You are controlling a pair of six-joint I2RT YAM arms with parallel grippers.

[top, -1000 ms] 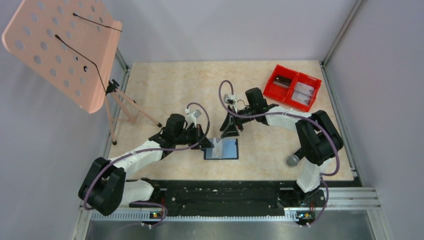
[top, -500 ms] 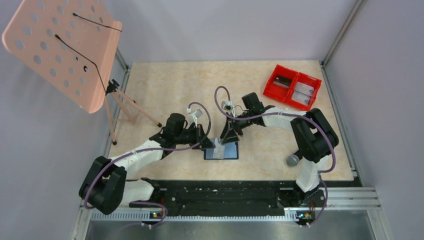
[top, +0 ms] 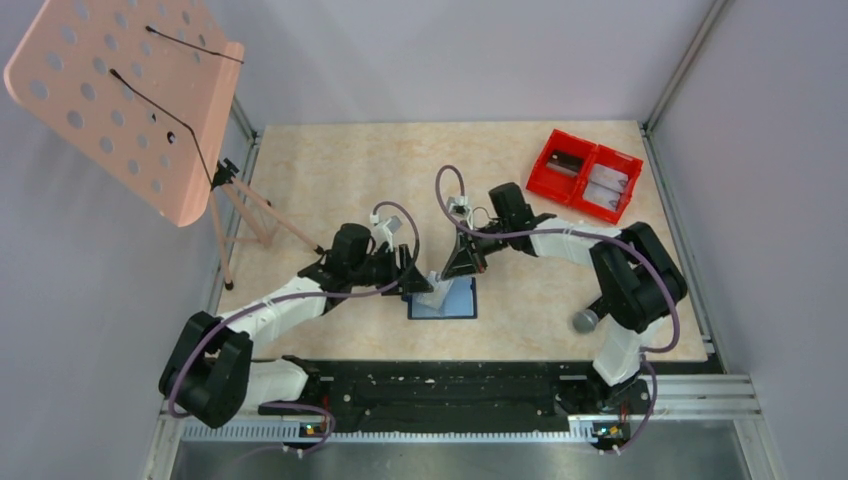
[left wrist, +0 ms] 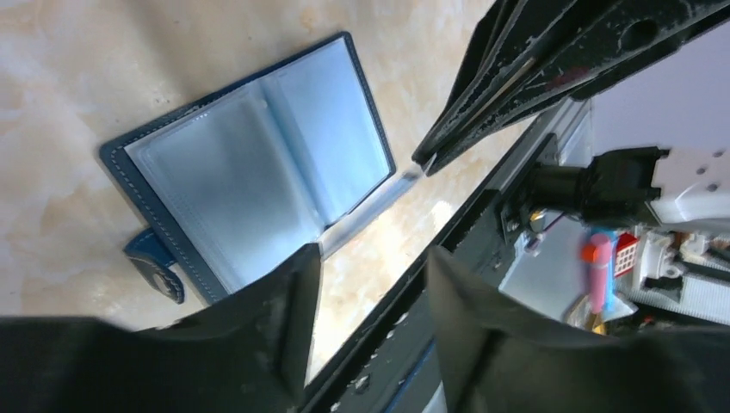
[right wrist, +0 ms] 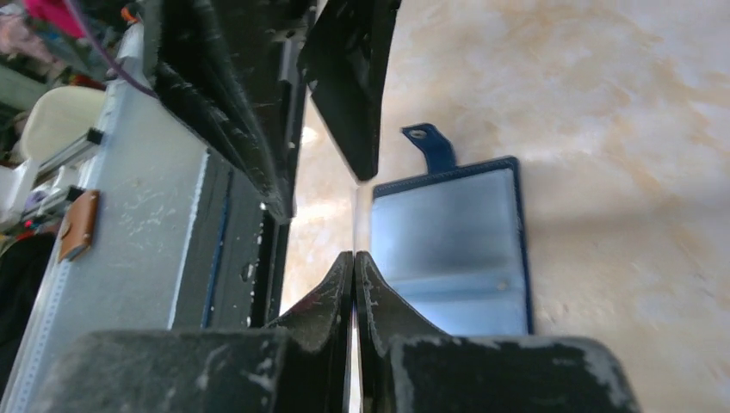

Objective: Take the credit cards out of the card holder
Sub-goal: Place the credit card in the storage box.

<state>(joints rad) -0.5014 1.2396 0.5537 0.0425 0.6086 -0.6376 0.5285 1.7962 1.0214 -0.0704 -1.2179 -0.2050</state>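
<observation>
The right gripper (right wrist: 355, 258) clenches its jaws on a thin pale grey plastic card (left wrist: 379, 194) beside the open navy-blue bifold wallet (left wrist: 258, 163); the left gripper (left wrist: 372, 258) jaws are released.

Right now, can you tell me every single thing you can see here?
card holder: one, navy outside, pale blue inside, lying open mid-table
card: one, pale, tilted, low end at the holder's edge
bin: one, red, two compartments, far right corner, grey flat things inside
microphone: one, black with a grey head, near right, by the right arm
music stand: one, pink with holes, far left
table: one, beige marble pattern
left tool: one, black, open, beside the holder
right tool: one, black, shut on the card
</observation>
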